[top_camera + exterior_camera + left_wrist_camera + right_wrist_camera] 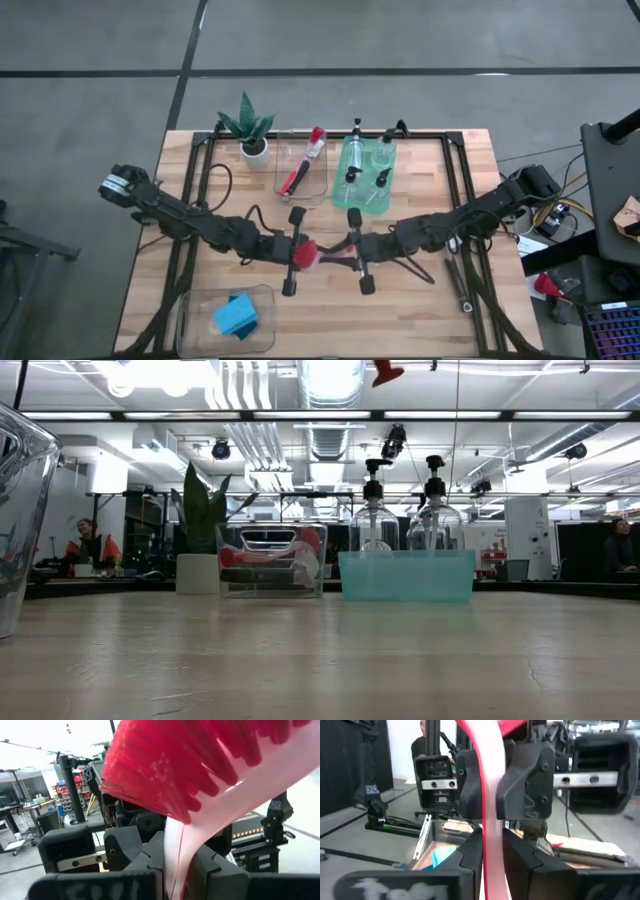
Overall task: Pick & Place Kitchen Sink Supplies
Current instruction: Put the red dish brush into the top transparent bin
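Note:
A red dish brush (308, 252) with a pale handle is held above the table's middle, between my two grippers. My left gripper (293, 250) comes from the table's left and is shut on it near the red bristle head (165, 765). My right gripper (360, 250) comes from the right and is shut on the handle (490, 795). In the low view only a red tip (385, 372) shows, at the top edge, high above the table. Small clear bottles (368, 165) stand in a green bin. Blue sponges (236, 316) lie in a clear bin. My left gripper (175, 880) pinches the brush's pale neck (175, 850) just behind the bristle head between its two fingers. The fingers are about level and come from the table's left. The brush is lifted clear of the table, and its bristles stand close in front of the wrist camera. My right gripper (492, 870) pinches the brush's handle (492, 837) between its two fingers, level, from the table's right. The handle runs on from my fingers into the left gripper's fingers (470, 785) right opposite. The brush is clear of the table.
A clear bin (322, 180) at the far middle holds another red brush and a black one. The green bin (346, 190) stands to its right and a potted plant (250, 130) at the far left. The sponge bin (262, 300) stands near the front left. A tool (458, 285) lies at the right.

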{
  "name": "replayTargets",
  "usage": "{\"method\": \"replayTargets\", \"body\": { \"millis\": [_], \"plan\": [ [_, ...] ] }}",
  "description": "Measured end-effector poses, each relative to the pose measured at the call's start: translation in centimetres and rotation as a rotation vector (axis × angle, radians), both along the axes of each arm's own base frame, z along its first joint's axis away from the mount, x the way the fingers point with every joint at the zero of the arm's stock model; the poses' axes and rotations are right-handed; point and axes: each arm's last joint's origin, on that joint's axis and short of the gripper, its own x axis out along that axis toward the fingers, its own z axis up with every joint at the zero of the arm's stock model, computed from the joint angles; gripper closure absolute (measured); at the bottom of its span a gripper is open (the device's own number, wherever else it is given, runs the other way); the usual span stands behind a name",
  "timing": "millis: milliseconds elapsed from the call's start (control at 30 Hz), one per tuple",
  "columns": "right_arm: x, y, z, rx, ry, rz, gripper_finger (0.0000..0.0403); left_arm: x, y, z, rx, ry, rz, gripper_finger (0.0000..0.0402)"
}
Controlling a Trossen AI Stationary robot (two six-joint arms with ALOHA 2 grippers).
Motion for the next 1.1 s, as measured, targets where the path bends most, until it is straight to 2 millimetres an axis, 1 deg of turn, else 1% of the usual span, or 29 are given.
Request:
{"method": "replayTargets", "body": {
  "millis": [133, 267, 400, 500, 600, 633, 667, 733, 800, 833, 900, 1000, 1100],
  "plan": [
    [0.0, 0.0, -0.3, 0.013, 0.036, -0.004, 0.0312, -0.2, 0.1, 0.0, 0.006, 0.022, 0.011, 0.0366],
    [-0.1, 0.0, -0.7, 0.019, 0.081, -0.005, 0.0288, -0.5, 0.3, 0.2, 0.011, 0.040, 0.027, 0.0366],
    [-0.2, -0.2, -1.6, 0.047, 0.185, -0.026, 0.0270, -1.0, 0.7, 0.2, 0.018, 0.103, 0.072, 0.0366],
    [-0.3, -0.3, -2.2, 0.075, 0.260, -0.050, 0.0259, -1.4, 1.3, 0.0, -0.003, 0.159, 0.148, 0.0366],
    [-0.5, -0.4, -2.8, 0.105, 0.328, -0.075, 0.0253, -1.5, 2.3, -0.3, -0.029, 0.225, 0.201, 0.0366],
    [-0.6, -0.4, -3.2, 0.117, 0.368, -0.066, 0.0251, -1.6, 2.9, -0.3, -0.034, 0.248, 0.243, 0.0366],
    [-0.8, -0.3, -3.7, 0.117, 0.405, -0.047, 0.0249, -1.7, 3.6, 0.1, -0.057, 0.245, 0.301, 0.0366],
    [-0.8, 0.2, -4.3, 0.117, 0.439, -0.025, 0.0247, -1.9, 4.6, 1.1, -0.110, 0.205, 0.351, 0.0366],
    [-0.9, 0.1, -4.0, 0.129, 0.421, -0.042, 0.0246, -2.0, 4.9, 1.4, -0.118, 0.196, 0.333, 0.0366],
    [-0.9, -0.1, -3.7, 0.136, 0.403, -0.056, 0.0246, -2.0, 4.8, 1.5, -0.114, 0.194, 0.296, 0.0366],
    [-0.8, -0.5, -3.9, 0.141, 0.416, -0.092, 0.0247, -1.9, 4.8, 1.2, -0.092, 0.245, 0.274, 0.0366],
    [-1.0, -0.5, -4.8, 0.165, 0.492, -0.111, 0.0247, -2.3, 6.3, 2.5, -0.156, 0.282, 0.369, 0.0366],
    [-1.4, 0.1, -4.8, 0.193, 0.518, -0.086, 0.0244, -2.5, 7.9, 3.0, -0.171, 0.349, 0.461, 0.0366]
  ]
}}
